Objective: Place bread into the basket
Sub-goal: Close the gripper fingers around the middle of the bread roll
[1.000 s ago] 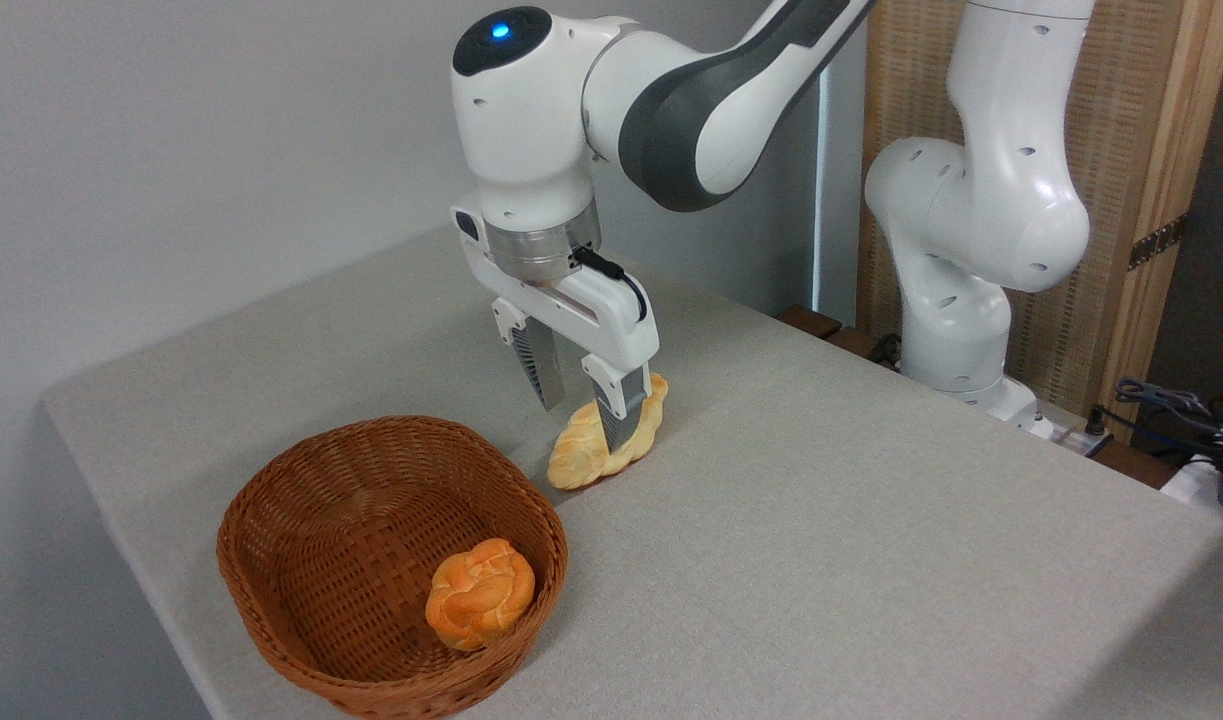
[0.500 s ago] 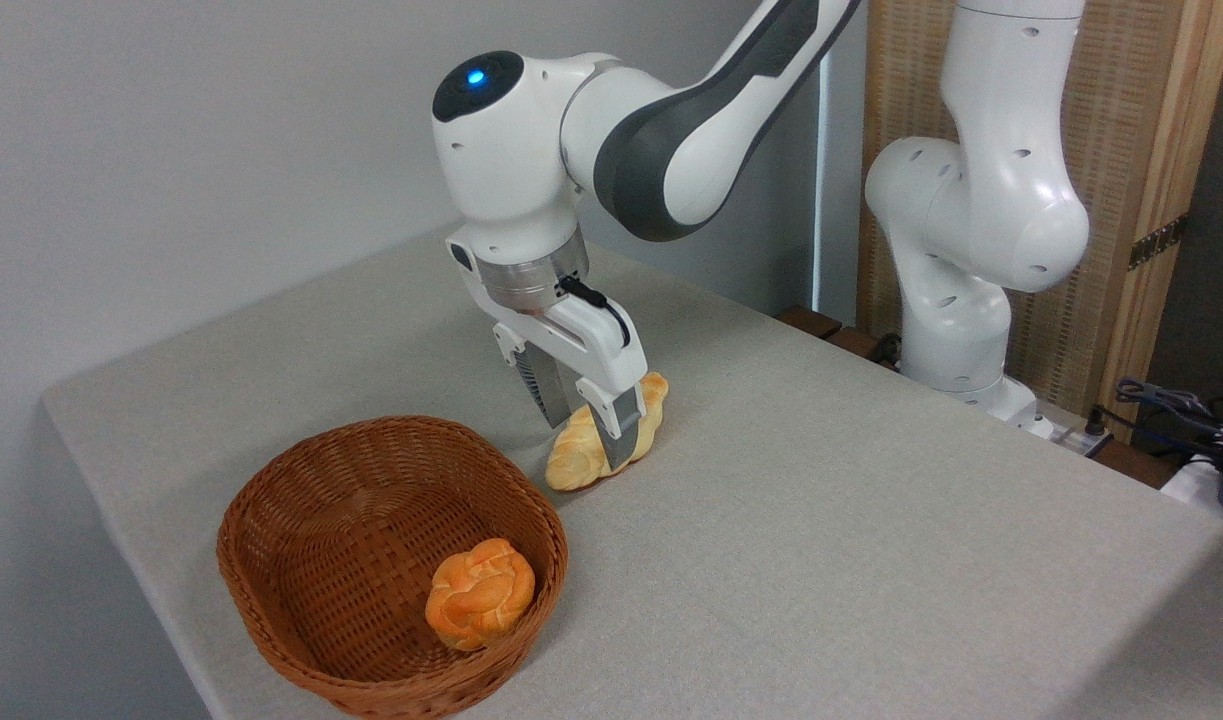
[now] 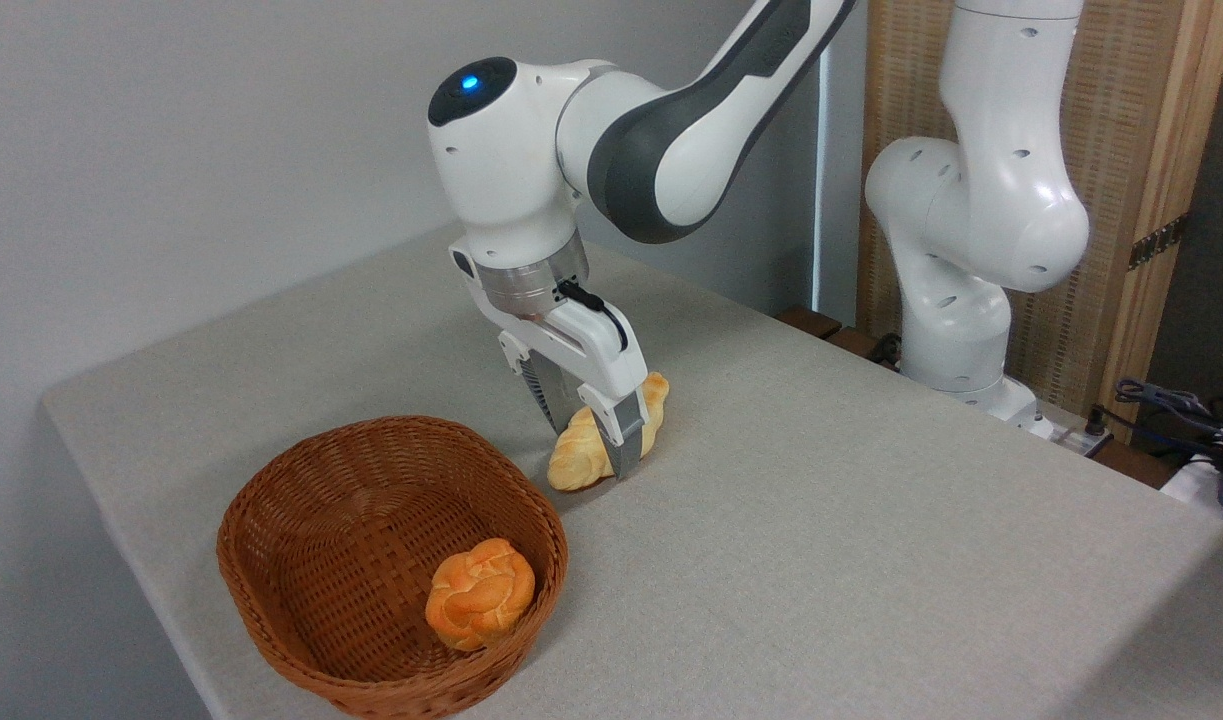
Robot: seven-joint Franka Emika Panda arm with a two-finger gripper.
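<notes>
The bread [image 3: 573, 463], a pale golden braided loaf, lies on the grey table just beyond the far right corner of the basket [image 3: 301, 455]. The brown wicker basket stands at the front left. My gripper [image 3: 592, 447] is lowered over the loaf's middle, open, with one finger on each side of it. The near finger [image 3: 623, 440] covers part of the loaf. The tips are close to the tabletop, and I cannot tell whether the pads touch the bread.
A round orange knotted bun [image 3: 479, 592] rests inside the basket at its near right end. The robot's white base [image 3: 956, 300] stands at the table's far right, with cables [image 3: 1171, 405] beyond it. The table's left edge [image 3: 121, 500] runs close to the basket.
The gripper has come down from above the loaf until its open fingers straddle it near the table. The loaf, basket and bun have not moved.
</notes>
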